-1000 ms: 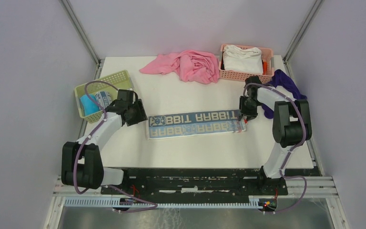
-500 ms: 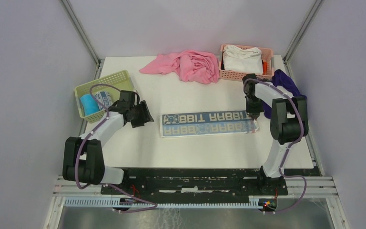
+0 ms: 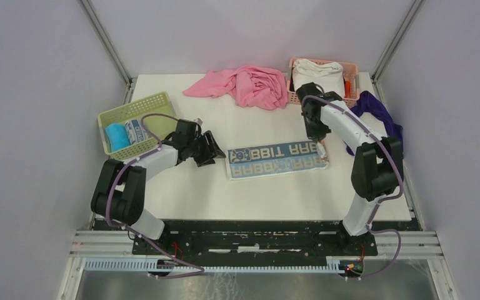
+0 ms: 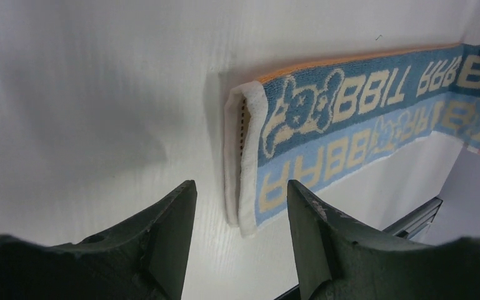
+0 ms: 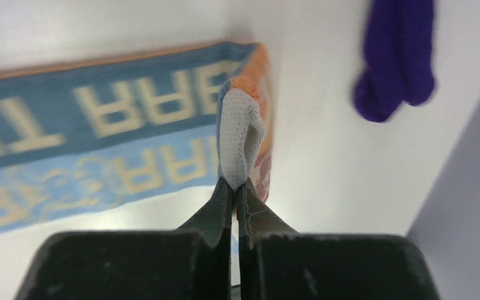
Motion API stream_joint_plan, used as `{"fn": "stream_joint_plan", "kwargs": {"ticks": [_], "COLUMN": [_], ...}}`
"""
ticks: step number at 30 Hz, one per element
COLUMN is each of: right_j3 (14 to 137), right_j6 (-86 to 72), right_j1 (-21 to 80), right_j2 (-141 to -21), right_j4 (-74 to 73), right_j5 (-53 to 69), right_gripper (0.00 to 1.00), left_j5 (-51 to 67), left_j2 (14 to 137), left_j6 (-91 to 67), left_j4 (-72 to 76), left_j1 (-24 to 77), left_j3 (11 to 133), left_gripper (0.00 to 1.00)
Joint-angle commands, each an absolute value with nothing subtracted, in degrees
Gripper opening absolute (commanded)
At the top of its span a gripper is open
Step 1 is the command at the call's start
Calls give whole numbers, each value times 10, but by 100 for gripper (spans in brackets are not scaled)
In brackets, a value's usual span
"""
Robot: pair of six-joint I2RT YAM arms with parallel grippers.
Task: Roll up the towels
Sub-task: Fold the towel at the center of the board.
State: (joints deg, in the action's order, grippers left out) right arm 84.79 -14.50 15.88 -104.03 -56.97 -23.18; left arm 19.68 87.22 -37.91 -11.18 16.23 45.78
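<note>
Top external view: we see the cream, blue and orange lettered RABBIT towel [image 3: 278, 159] lying at mid-table on the white rectangular table [image 3: 256, 194], folded lengthwise into a long narrow band, between the two arms.

1. Right gripper [image 3: 319, 147]: positioned over the band's right end. On the right wrist view we find both fingers pressed together on a small raised fold of that end, whose pale underside shows. The rest of the band lies flat.
2. Left gripper [image 3: 214, 152]: positioned just beside the band's left end. On the left wrist view we find the fingers [image 4: 175, 219] spread apart with nothing between them. The doubled left edge of the band lies directly ahead of the gap, and we see no contact.
3. Light green plastic basket [image 3: 156, 100]: located at the table's left edge. It holds the plain bright blue towel [image 3: 117, 136], rolled, and beside it the white towel with dark blue print [image 3: 138, 131].
4. Far edge: a crumpled pink cloth [image 3: 244, 84]; to its right a pink plastic basket [image 3: 350, 98] containing a white cloth [image 3: 317, 75].
5. Right edge: a dark purple cloth [image 3: 375, 107].
</note>
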Motion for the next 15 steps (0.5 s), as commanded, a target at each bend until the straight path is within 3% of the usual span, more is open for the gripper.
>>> {"fn": "stream_joint_plan", "kwargs": {"ticks": [1,8,15], "right_j3": [886,942,1011], "right_j6": [-185,-233,-267], "right_j1": [210,289,352], "right_j2": [-1009,-1045,-1104], "right_j4": [-583,-572,-572], "right_j5": [-93,-20,2], "right_gripper": [0,0,1], "left_j5": [217,202,205], "left_j2": [916,966,980], "left_j6": [-437,-451,-450], "left_j4": [-28,-5,-3], "left_j1": [184,200,208], "left_j3": [467,468,465], "left_gripper": [61,52,33]}}
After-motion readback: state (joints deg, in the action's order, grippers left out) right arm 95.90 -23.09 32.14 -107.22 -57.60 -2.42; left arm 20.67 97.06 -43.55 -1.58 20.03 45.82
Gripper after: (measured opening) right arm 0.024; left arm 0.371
